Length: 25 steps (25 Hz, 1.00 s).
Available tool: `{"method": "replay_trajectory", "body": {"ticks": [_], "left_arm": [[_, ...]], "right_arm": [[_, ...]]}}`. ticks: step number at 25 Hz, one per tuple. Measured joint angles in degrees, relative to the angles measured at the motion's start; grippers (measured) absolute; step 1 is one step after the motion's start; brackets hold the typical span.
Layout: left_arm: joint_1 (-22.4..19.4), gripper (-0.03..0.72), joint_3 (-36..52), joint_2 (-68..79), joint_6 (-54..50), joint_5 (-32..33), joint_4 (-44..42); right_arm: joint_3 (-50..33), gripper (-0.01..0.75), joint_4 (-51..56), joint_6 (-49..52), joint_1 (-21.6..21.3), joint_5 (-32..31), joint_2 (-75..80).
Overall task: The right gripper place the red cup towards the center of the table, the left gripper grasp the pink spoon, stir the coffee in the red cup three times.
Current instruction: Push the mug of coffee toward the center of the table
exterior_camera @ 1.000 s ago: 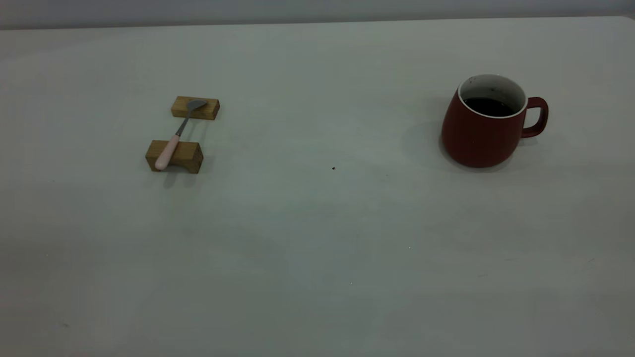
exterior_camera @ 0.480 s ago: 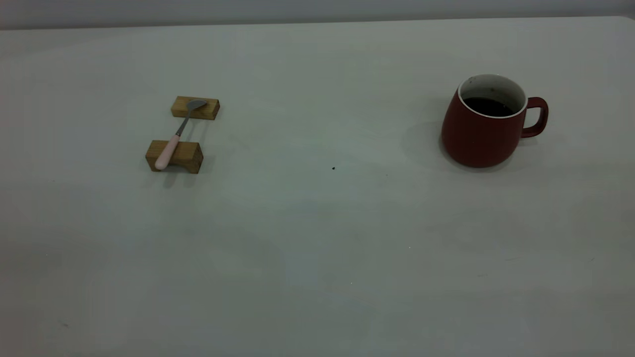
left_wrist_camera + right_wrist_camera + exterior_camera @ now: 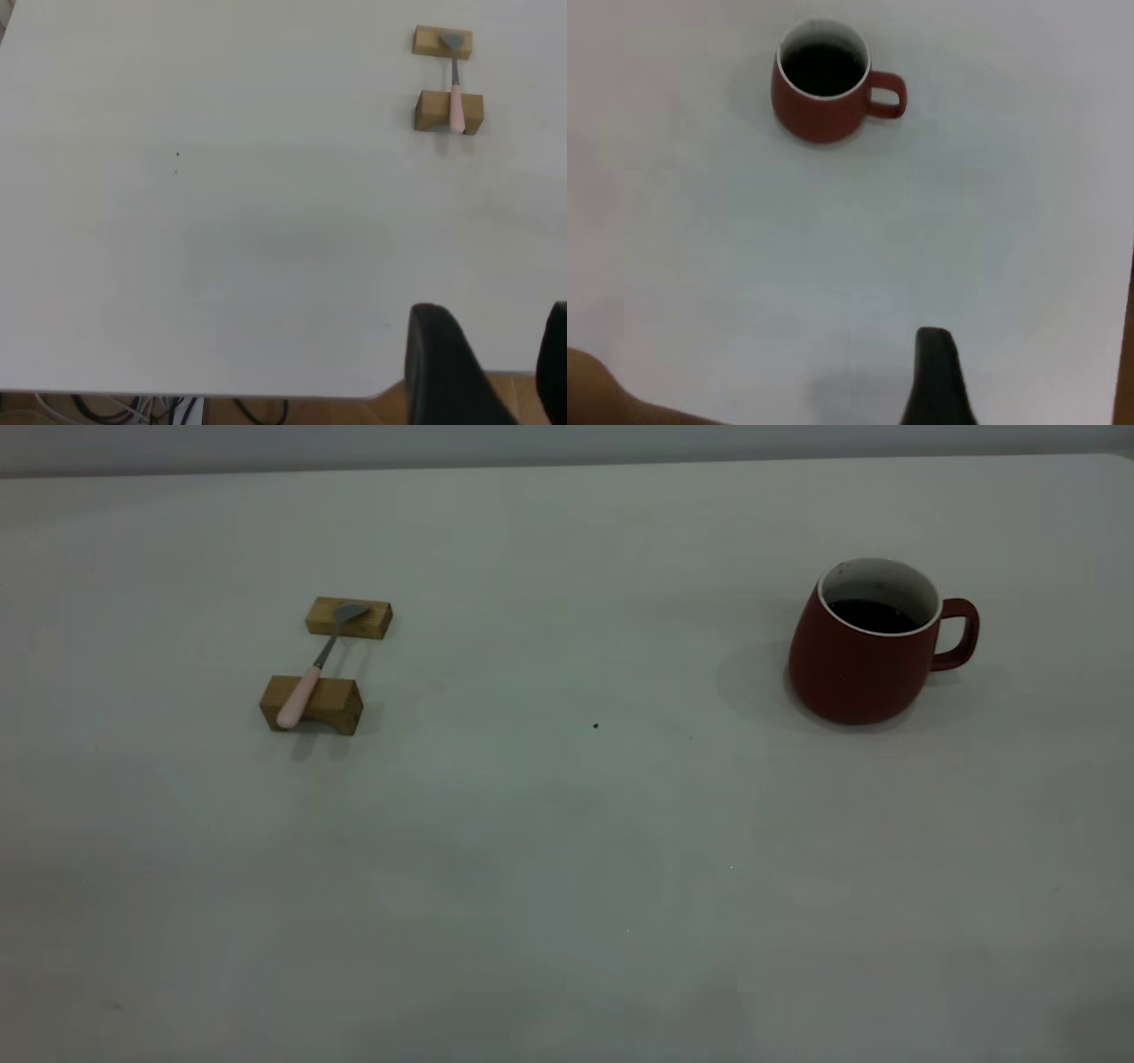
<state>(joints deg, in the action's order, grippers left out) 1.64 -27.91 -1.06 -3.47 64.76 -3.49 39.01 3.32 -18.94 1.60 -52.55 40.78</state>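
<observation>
Table point(image 3: 567, 850): a broad off-white surface, on which a tiny black speck point(image 3: 595, 726) is seen near the middle.

Left side, far half: two tan wooden blocks are set one behind the other, a little apart. The far block point(image 3: 349, 618) lies flat; the near block point(image 3: 311, 704) is notched underneath. The pink spoon point(image 3: 312, 669) is laid across both, its grey bowl resting on the far block and its pale pink handle resting on the near block, with the neck bridging the gap between them.

Left gripper point(image 3: 496, 372): not seen in the exterior view. In the left wrist view two dark fingers are shown with a clear gap between them and nothing held; they are placed over the near edge of the table, well apart from the spoon.

Right side, far half: the red cup point(image 3: 864, 646) is stood upright, well apart from the spoon and the speck, its loop handle turned to the right. The coffee point(image 3: 873, 615) is seen inside, well below the white rim.

Right gripper point(image 3: 939, 381): only one dark finger is shown in the right wrist view, well apart from the cup; its opening cannot be told.
</observation>
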Motion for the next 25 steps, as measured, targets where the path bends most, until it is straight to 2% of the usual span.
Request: {"method": "replay_trajectory", "body": {"ticks": [5,13,25], "left_arm": [[0.0,0.342,0.0,0.0,0.0,0.0,0.0],[0.0,0.342,0.0,0.0,0.0,0.0,0.0],[0.0,0.342,0.0,0.0,0.0,0.0,0.0]], "right_arm": [[5.3,0.591,0.1,-11.7,0.3,6.6,22.9],[14.6,0.591,-0.5,-25.9,4.6,16.5,51.3],[30.1,0.591,-1.0,-45.7,4.7,20.0,78.0]]}}
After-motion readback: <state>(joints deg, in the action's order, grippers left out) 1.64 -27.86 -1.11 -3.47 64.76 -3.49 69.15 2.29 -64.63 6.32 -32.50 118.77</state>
